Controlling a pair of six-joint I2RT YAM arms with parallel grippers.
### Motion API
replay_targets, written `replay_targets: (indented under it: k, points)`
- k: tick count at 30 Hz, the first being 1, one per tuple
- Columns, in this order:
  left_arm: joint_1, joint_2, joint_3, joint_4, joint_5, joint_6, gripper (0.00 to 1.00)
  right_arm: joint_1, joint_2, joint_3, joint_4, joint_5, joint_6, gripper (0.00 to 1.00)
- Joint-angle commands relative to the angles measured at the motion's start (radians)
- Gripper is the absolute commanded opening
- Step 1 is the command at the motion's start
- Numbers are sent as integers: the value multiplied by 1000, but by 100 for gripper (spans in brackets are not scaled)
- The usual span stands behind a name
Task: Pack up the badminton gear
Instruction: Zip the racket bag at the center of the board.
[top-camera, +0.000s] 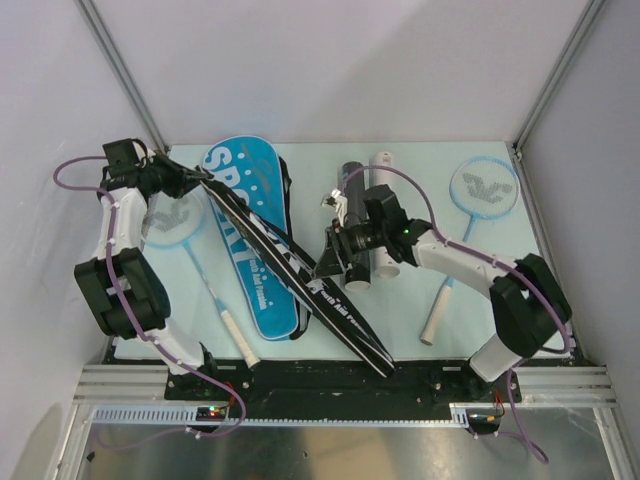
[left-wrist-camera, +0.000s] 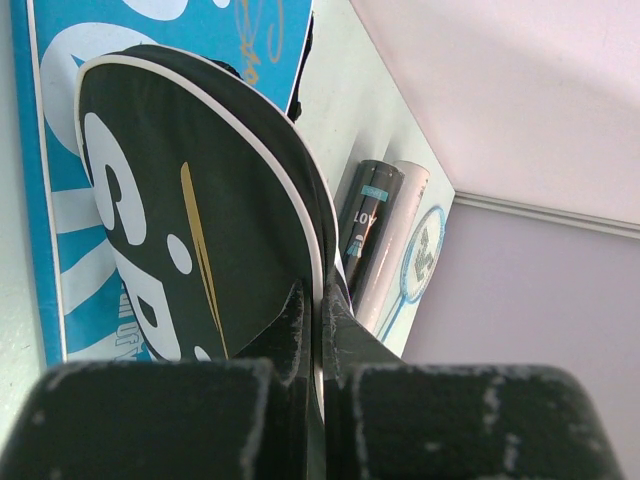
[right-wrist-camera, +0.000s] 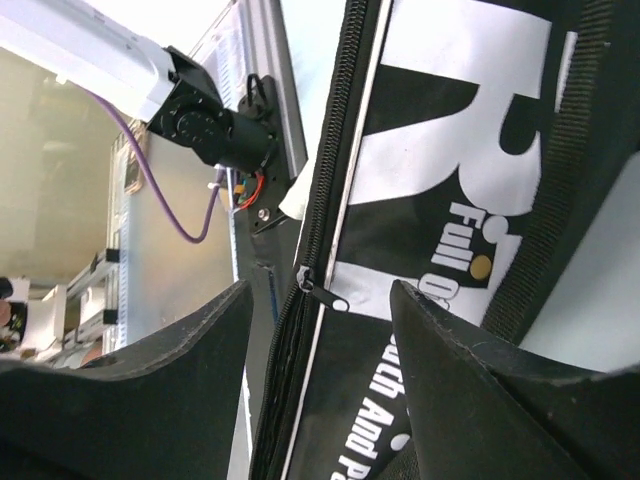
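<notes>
Aluminium rails run along the near edge, where both arm bases are bolted. Beyond them lies a pale green table surface. A black racket cover stands on edge diagonally across it, over a blue racket cover lying flat. The right gripper has its jaws spread either side of the black cover's zipper pull, not touching it. Farther back, the left gripper pinches that cover's rounded end. A left racket and a right racket lie flat, and between them a black tube and a white tube lie side by side. White walls and metal corner posts close the far side.
</notes>
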Motion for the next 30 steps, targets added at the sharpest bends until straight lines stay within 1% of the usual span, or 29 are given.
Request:
replay_targets:
  k: [1, 8, 10, 14, 18, 21, 23, 26, 30]
  points:
    - [3, 18, -15, -1, -14, 26, 0, 22, 76, 72, 74, -160, -58, 63]
    - [4, 20, -13, 0, -17, 26, 0, 58, 165, 113, 56, -201, -92, 65]
    - [4, 21, -13, -1, -18, 26, 0, 70, 176, 113, 31, -210, -98, 64]
    - [4, 21, -14, -1, -19, 27, 0, 82, 171, 113, -30, -208, -122, 57]
    - [3, 21, -17, 0, -23, 27, 0, 82, 146, 113, -137, -198, -179, 54]
    - [3, 19, -17, 0, -23, 26, 0, 91, 134, 114, -187, -205, -210, 49]
    - [3, 20, -17, -1, -23, 26, 0, 103, 131, 113, -201, -213, -224, 43]
    - [4, 19, -16, 0, -21, 27, 0, 111, 128, 114, -201, -214, -221, 31]
    - [2, 18, -20, 0, -22, 27, 0, 104, 111, 113, -186, -185, -193, 22]
